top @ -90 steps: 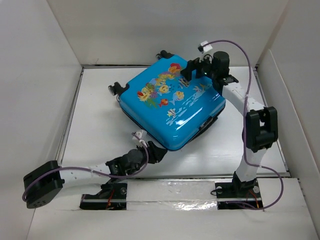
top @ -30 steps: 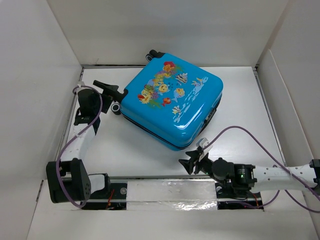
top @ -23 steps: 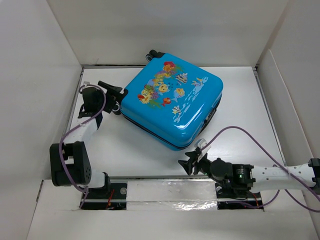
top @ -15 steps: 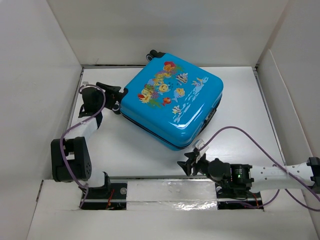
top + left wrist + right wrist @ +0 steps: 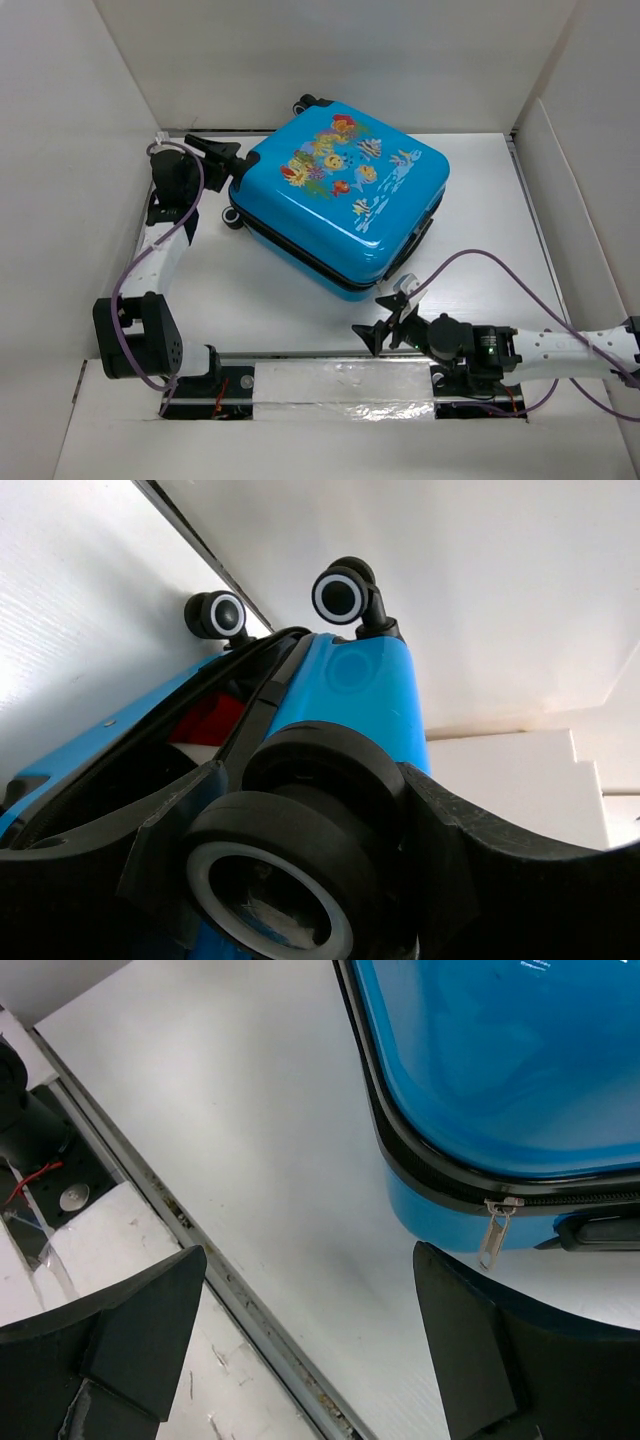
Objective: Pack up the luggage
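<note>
The luggage [image 5: 345,195] is a bright blue hard-shell suitcase with a fish print, lying flat mid-table. My left gripper [image 5: 232,160] is at its back left corner, shut on one black wheel [image 5: 300,830], which fills the gap between the fingers [image 5: 170,830]. In the left wrist view the shell [image 5: 365,690] shows a gap along the seam with something red [image 5: 205,720] inside. My right gripper [image 5: 377,320] is open and empty, low over the table just in front of the suitcase's near corner. The right wrist view shows that corner [image 5: 470,1090] and a silver zipper pull [image 5: 494,1233].
White walls enclose the table on the left, back and right. A metal rail [image 5: 260,1310] runs along the table's near edge by the arm bases. Two more wheels [image 5: 343,595] point at the back wall. The right arm's purple cable [image 5: 480,260] loops over the table.
My left gripper has closed on the wheel and moved toward the back wall, shifting the suitcase's left corner with it. The right gripper has moved from the suitcase's back right down toward its near corner.
</note>
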Controlling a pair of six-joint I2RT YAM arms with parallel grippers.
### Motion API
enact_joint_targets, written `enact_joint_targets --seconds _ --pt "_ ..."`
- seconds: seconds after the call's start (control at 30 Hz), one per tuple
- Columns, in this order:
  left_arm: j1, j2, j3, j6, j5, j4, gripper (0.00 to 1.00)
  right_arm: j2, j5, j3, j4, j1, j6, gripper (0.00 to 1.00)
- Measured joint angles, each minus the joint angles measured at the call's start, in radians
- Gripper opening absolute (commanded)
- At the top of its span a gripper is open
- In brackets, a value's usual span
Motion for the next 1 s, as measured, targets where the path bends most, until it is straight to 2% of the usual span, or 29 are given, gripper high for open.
enact_joint_targets --seconds 0.1,0.2,0.27,0.3,0.33,0.4,0.47,0.57,0.63,0.67,0.73,0.77,0.8,0.9,1.0 --pt "0.000 0.001 0.018 0.009 0.006 -0.022 0.05 -0.011 0.000 0.018 -0.038 0.000 0.000 0.94" --pt "0.001 0.021 0.019 0.018 0.005 -0.043 0.05 -0.017 0.011 0.039 -0.084 0.001 0.009 0.93" --pt "0.004 0.045 0.019 0.022 0.005 -0.048 0.04 -0.025 0.030 0.042 -0.116 0.001 0.025 0.82" --pt "0.007 0.060 0.019 0.026 0.005 -0.050 0.04 -0.030 0.042 0.042 -0.134 0.001 0.039 0.72" --pt "0.010 0.075 0.018 0.028 0.002 -0.051 0.04 -0.035 0.057 0.042 -0.150 0.001 0.050 0.51" --pt "0.012 0.095 0.017 0.029 0.001 -0.055 0.04 -0.047 0.091 0.040 -0.180 0.001 0.076 0.36" --pt "0.013 0.109 0.017 0.032 -0.002 -0.056 0.05 -0.064 0.122 0.032 -0.202 0.001 0.097 0.24" --pt "0.013 0.126 0.017 0.036 -0.007 -0.055 0.08 -0.089 0.164 0.018 -0.227 0.001 0.119 0.18" --pt "0.013 0.141 0.017 0.041 -0.014 -0.056 0.09 -0.101 0.183 0.010 -0.234 0.000 0.120 0.18" --pt "0.013 0.150 0.017 0.043 -0.018 -0.058 0.10 -0.105 0.187 0.008 -0.237 -0.006 0.117 0.23" --pt "0.013 0.163 0.017 0.049 -0.024 -0.066 0.11 -0.108 0.190 0.007 -0.237 -0.021 0.112 0.36" --pt "0.014 0.167 0.017 0.052 -0.028 -0.071 0.12 -0.108 0.191 0.007 -0.237 -0.034 0.106 0.47" --pt "0.014 0.168 0.017 0.055 -0.031 -0.076 0.13 -0.108 0.193 0.007 -0.237 -0.048 0.100 0.49" --pt "0.014 0.168 0.017 0.068 -0.035 -0.078 0.25 -0.101 0.165 0.006 -0.228 -0.120 0.061 0.56" --pt "0.014 0.169 0.017 0.077 -0.039 -0.080 0.34 -0.066 0.088 0.005 -0.183 -0.248 0.008 0.57"
